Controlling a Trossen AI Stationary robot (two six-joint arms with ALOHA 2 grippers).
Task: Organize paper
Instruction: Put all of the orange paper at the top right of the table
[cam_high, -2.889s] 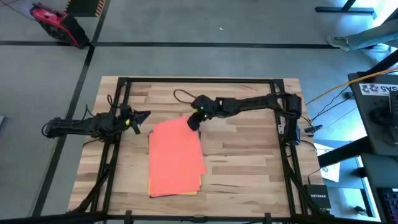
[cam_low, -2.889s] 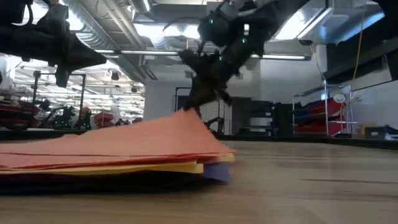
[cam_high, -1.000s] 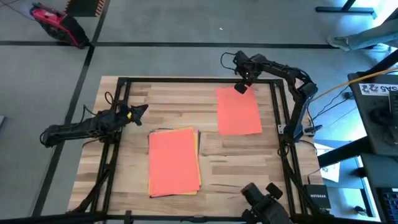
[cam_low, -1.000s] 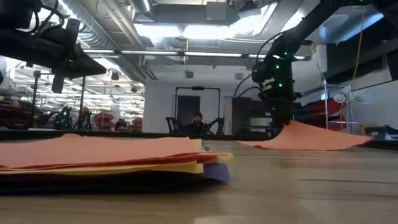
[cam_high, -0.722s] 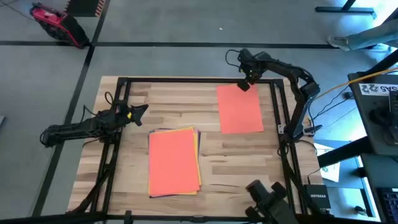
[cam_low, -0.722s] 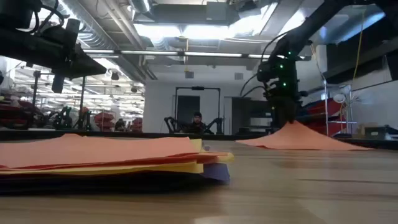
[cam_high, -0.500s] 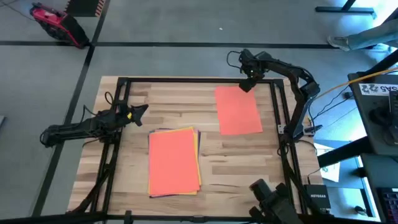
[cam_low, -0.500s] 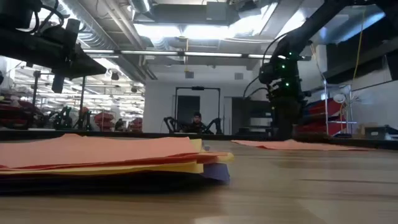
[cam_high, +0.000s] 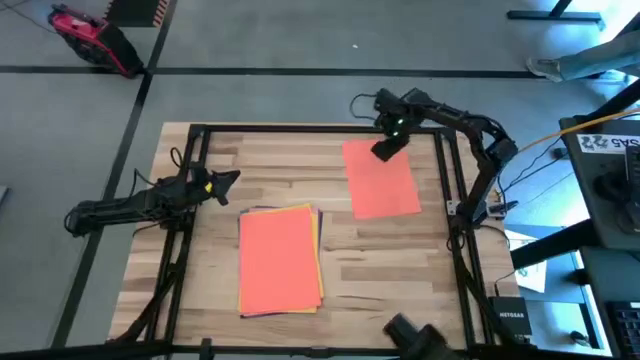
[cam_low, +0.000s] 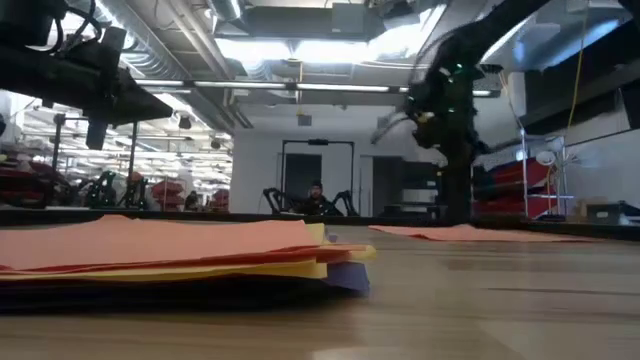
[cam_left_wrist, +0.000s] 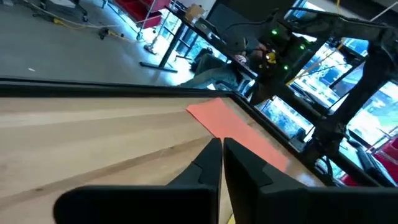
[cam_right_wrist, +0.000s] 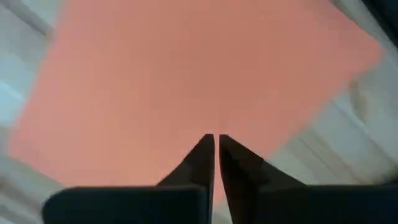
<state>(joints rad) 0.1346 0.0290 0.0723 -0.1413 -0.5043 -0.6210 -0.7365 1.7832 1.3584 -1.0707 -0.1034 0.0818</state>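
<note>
Now the right gripper (cam_high: 384, 149), fingers together, hovers above the single orange-red sheet (cam_high: 382, 178). The paper stack (cam_high: 280, 259) lies apart; left gripper (cam_high: 228, 180), closed, waits.

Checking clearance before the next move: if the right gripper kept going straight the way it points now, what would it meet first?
Probably the lone orange-red sheet: it fills the view just ahead of the right gripper, whose fingers are shut. Height above it is unclear.

The only legible marking is "NETGEAR" on the black box (cam_high: 511, 318) beside the surface's right edge. White printed sheets (cam_high: 610, 143) at the far right carry print too small to read.
</note>
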